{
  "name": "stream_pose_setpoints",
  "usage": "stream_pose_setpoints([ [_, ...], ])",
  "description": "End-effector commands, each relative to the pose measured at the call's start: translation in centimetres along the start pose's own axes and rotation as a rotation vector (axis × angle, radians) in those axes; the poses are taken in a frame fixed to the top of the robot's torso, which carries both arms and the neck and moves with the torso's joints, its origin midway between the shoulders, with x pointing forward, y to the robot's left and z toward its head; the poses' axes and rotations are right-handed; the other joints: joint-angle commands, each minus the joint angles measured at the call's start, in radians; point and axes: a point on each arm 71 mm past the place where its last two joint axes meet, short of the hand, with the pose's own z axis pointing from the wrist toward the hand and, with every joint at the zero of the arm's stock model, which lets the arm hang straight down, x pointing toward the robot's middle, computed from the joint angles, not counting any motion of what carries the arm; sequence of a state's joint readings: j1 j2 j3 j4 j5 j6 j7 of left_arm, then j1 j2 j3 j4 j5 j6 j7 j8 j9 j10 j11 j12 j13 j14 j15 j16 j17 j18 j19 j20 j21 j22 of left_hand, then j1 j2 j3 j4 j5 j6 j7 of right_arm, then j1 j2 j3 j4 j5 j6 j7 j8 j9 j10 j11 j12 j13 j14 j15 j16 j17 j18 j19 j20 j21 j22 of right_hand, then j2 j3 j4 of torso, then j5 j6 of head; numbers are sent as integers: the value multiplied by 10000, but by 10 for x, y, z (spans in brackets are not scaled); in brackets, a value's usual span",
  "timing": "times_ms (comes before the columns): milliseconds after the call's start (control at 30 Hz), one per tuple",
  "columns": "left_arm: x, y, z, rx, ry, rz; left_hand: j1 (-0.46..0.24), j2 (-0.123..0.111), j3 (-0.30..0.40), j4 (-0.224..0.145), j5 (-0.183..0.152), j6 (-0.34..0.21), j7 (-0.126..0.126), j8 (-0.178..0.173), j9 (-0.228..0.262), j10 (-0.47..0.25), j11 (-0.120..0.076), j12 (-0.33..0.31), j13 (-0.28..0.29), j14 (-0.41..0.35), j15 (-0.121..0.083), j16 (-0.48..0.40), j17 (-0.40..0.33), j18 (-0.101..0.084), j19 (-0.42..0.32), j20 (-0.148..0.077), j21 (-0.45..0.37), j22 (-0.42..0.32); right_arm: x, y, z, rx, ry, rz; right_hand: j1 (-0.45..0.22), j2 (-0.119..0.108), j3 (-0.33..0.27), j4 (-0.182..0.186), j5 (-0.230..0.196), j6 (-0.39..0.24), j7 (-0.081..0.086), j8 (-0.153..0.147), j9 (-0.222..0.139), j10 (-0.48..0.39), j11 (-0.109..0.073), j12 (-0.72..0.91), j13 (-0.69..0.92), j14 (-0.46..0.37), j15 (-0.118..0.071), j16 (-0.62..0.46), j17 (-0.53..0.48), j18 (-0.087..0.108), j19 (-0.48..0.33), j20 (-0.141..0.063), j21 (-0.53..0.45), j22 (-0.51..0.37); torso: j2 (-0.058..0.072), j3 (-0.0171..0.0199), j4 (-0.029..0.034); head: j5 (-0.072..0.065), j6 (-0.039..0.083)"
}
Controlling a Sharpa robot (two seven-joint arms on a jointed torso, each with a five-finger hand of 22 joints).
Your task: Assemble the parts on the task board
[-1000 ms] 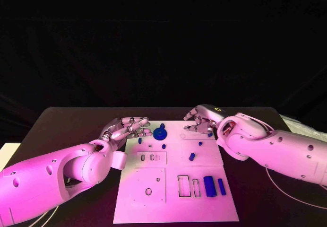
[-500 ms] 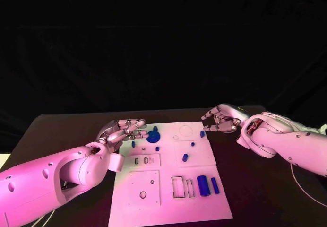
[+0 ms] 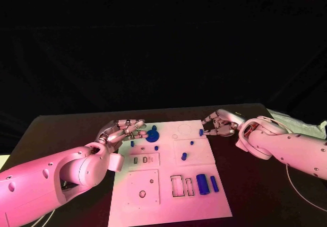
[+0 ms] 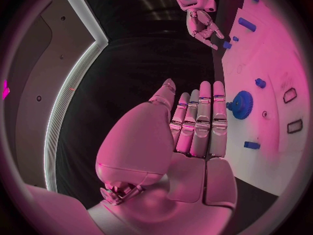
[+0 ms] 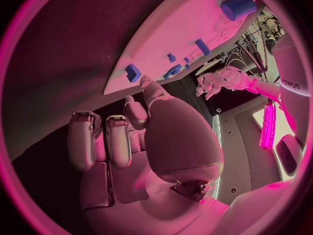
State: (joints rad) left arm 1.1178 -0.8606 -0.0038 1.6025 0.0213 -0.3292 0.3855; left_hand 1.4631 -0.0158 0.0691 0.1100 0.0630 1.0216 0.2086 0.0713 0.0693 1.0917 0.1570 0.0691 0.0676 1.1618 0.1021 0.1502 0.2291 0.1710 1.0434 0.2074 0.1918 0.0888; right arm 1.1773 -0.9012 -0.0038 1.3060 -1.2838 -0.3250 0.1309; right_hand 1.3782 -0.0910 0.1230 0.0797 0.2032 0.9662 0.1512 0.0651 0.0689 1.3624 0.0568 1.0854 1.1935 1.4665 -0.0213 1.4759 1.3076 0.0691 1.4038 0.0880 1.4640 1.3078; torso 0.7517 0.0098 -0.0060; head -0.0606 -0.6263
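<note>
Black surface (image 3: 68, 127), dark room behind. White board (image 3: 170, 175) lies lengthwise away from you, mid-surface. Small blue peg (image 3: 202, 133) sits at the board's far right edge, just beside your right hand (image 3: 219, 124), the nearer one; its fingers are curled, whether pinching anything you cannot tell. Left hand (image 3: 123, 130) hovers by the blue gear (image 3: 152, 136), fingers extended, holding nothing.
</note>
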Motion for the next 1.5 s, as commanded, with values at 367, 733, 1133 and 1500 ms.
stream_pose_setpoints([
  [367, 2, 0, 0, 86, 174, -50, 30, 39, 7, -64, -39, -38, 21, -54, -9, -77, -2, -36, 4, -2, 29, -44, 16, 108, 21, 61, -35, -16, 19, 0, 8, -70, 662, -155, 98, 56, -27, -38, -45, 53, -31, 32, 27, -27, 4, 21, 39, 703, 62, 53, 976, -114, -13, 69, 10, 54, 6, -12, 14, 14, -87],
  [733, 1, 0, 0, 78, 156, -43, 30, 39, 7, -64, -39, -38, 21, -54, -9, -77, -2, -36, 4, -2, 29, -44, 16, 108, 21, 61, -35, -16, 23, -1, 12, 41, 812, -164, 264, 516, 244, -117, -389, 666, -144, 218, 118, 38, -101, 162, 151, 715, -17, 81, 1042, -124, 23, 19, 42, 125, -2, -11, -1, 60, -142],
  [1133, 1, 0, 0, 75, 152, -42, 30, 39, 7, -64, -39, -38, 21, -54, -9, -77, -2, -36, 4, -2, 29, -44, 16, 108, 21, 61, -35, -16, 26, -1, 14, 77, 941, -241, 340, 674, 501, -232, -557, 1092, -265, 313, 153, 83, -195, 250, 228, 728, -94, 110, 1105, -135, 54, -50, 67, 179, 3, 5, 10, 58, -178],
  [1500, 1, 0, 0, 71, 143, -38, 30, 39, 7, -64, -39, -38, 21, -54, -9, -77, -2, -36, 4, -2, 29, -44, 16, 108, 21, 61, -35, -16, 24, 2, 14, 97, 531, -187, 388, 1148, 1012, -372, -995, 1721, -527, 521, 244, 249, -405, 437, 373, 751, -267, 159, 1208, -142, 81, -201, 90, 225, -1, 18, 13, 51, -204],
])
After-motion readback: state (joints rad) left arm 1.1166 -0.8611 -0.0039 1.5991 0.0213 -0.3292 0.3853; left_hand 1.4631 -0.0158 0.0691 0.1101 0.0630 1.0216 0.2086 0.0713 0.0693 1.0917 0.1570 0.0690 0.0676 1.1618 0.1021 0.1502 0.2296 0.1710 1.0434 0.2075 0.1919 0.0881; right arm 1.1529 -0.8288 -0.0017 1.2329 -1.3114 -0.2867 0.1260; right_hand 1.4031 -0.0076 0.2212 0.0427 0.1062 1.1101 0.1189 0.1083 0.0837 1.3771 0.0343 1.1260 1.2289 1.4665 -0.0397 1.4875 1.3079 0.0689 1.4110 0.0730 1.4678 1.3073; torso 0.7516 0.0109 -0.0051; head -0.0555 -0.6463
